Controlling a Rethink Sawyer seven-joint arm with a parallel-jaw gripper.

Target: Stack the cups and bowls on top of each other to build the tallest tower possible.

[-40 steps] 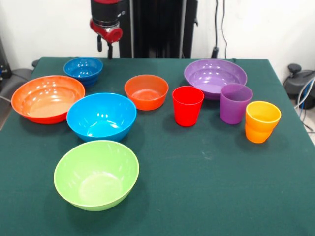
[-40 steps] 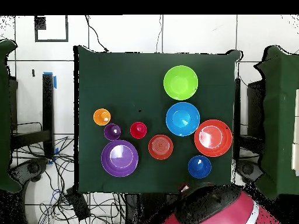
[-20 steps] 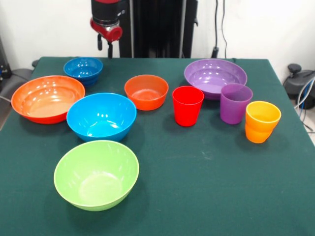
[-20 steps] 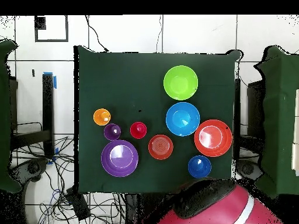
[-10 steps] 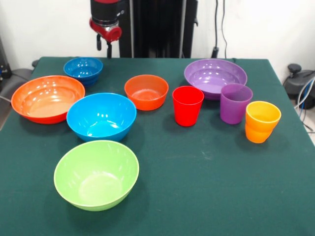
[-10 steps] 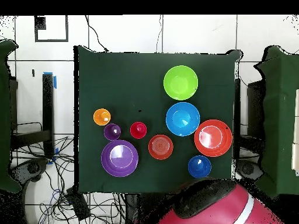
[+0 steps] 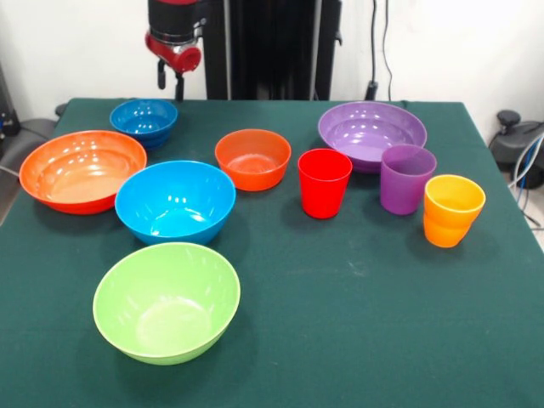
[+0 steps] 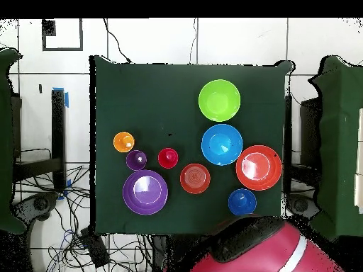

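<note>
All cups and bowls stand apart on the green table [image 7: 357, 323], none nested. At the left are the dark blue bowl [image 7: 144, 119], wide orange-red bowl [image 7: 82, 170], light blue bowl [image 7: 175, 201] and lime green bowl [image 7: 167, 302]. The small orange bowl [image 7: 252, 158] and red cup [image 7: 324, 183] are in the middle. The purple bowl [image 7: 371, 133], purple cup [image 7: 407, 178] and orange cup [image 7: 452, 210] are at the right. My gripper [image 7: 169, 83] hangs open and empty above the table's far edge, just behind the dark blue bowl [image 8: 242, 202].
The robot's black pedestal [image 7: 272, 47] stands behind the table. In the overhead view the red arm body [image 8: 248, 248] covers the table's edge by the base and hides the gripper. Cables lie on the floor beside the table [image 8: 71, 227].
My gripper has shifted slightly left in the front view. The arm body has moved a little in the overhead view. No cup or bowl has moved.
</note>
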